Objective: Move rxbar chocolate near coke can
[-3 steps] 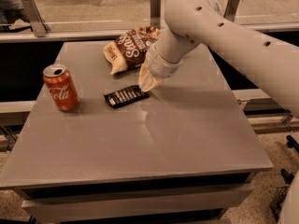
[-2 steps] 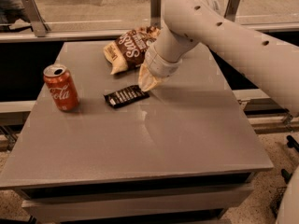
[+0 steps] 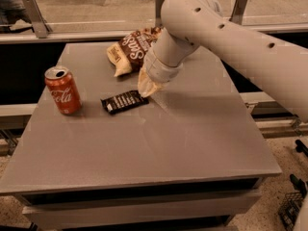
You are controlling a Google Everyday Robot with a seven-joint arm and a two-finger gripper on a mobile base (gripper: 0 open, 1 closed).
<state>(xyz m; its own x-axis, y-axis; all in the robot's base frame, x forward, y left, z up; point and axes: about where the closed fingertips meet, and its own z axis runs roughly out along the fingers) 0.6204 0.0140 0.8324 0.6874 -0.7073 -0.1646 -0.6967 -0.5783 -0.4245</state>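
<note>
- Gripper [image 3: 147,87] sits at the right end of the snack bar [image 3: 124,101], with the chip bag [image 3: 131,50] close behind both.
- Open gap on the worktop [image 3: 168,148] between snack bar and can [image 3: 62,91].
- Front half of the worktop is free.

**A small shift to the left**

You'll see the cream-coloured gripper [image 3: 147,88] has slid a little left and lower, and is now at the right end of the small flat black rxbar chocolate wrapper [image 3: 124,101]. The wrapper has edged slightly closer to the red aluminium coke can [image 3: 62,90].
</note>
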